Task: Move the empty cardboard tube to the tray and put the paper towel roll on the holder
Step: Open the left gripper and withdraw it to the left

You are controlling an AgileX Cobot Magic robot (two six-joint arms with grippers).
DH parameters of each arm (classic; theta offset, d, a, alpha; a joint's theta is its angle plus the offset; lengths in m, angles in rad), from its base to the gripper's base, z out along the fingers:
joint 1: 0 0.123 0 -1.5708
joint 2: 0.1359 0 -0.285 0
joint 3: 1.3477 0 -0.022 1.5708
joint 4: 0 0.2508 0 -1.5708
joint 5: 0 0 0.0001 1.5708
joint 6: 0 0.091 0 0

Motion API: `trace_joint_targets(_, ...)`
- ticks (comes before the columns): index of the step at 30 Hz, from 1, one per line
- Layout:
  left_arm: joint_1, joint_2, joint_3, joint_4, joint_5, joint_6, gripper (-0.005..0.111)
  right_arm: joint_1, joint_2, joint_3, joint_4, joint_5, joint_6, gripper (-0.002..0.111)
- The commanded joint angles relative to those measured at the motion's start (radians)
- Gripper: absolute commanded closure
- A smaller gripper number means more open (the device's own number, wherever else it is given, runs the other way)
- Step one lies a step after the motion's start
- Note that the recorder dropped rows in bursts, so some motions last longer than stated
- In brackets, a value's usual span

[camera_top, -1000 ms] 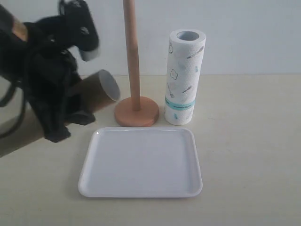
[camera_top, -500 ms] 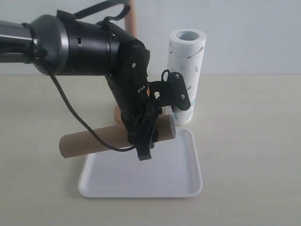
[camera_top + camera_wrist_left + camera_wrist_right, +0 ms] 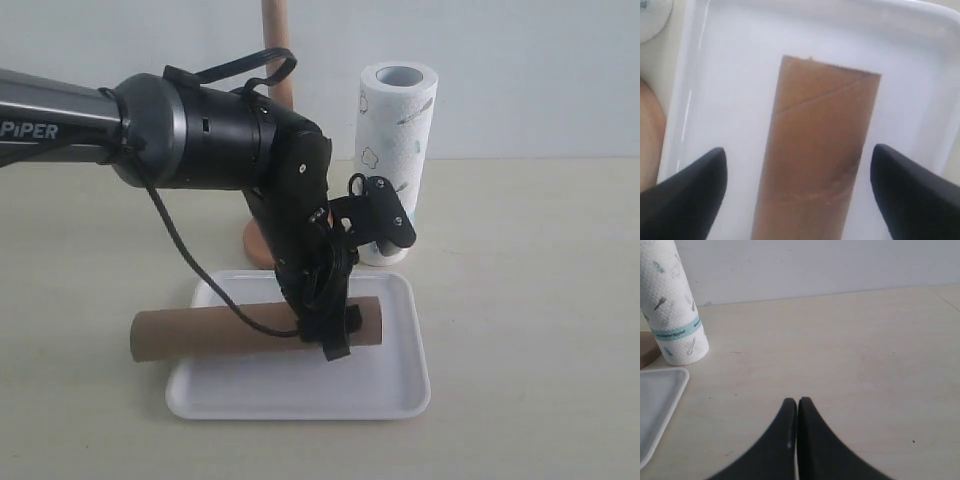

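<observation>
The empty cardboard tube (image 3: 220, 335) lies lengthwise across the white tray (image 3: 400, 385), its left end sticking out past the tray's left rim. My left gripper (image 3: 335, 335) reaches down over the tube's right part. In the left wrist view that gripper (image 3: 797, 155) is open, its fingers (image 3: 695, 185) standing off both sides of the tube (image 3: 815, 150) with white tray (image 3: 730, 75) showing in the gaps. The paper towel roll (image 3: 395, 160) stands upright behind the tray, beside the holder (image 3: 277, 40). My right gripper (image 3: 797, 401) is shut on nothing, low over bare table.
The holder's round base (image 3: 255, 240) sits just behind the middle of the tray's back edge, partly hidden by my left arm. The paper towel roll (image 3: 672, 305) and a tray corner (image 3: 660, 400) lie off to one side of my right gripper. A white wall closes the back.
My left arm swung in from the left with the tube, then lowered it from a tilted hold above the tray until it lies flat. The jaws now stand clear of it.
</observation>
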Motion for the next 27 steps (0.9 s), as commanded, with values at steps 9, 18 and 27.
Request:
trace_joint_targets(9,-0.005,-0.082,-0.007,-0.035,0.03,-0.011,0.037,-0.007,-0.005,-0.001,-0.002,-0.007,-0.001,0.108)
trace_joint_targets(18,-0.005,-0.304,-0.007,-0.035,0.142,-0.011,0.096,-0.007,-0.005,-0.001,-0.002,-0.007,-0.001,0.108)
trace_joint_targets(27,-0.002,-0.479,0.01,-0.004,0.258,-0.123,0.103,-0.007,-0.005,-0.001,-0.002,-0.007,-0.001,0.108)
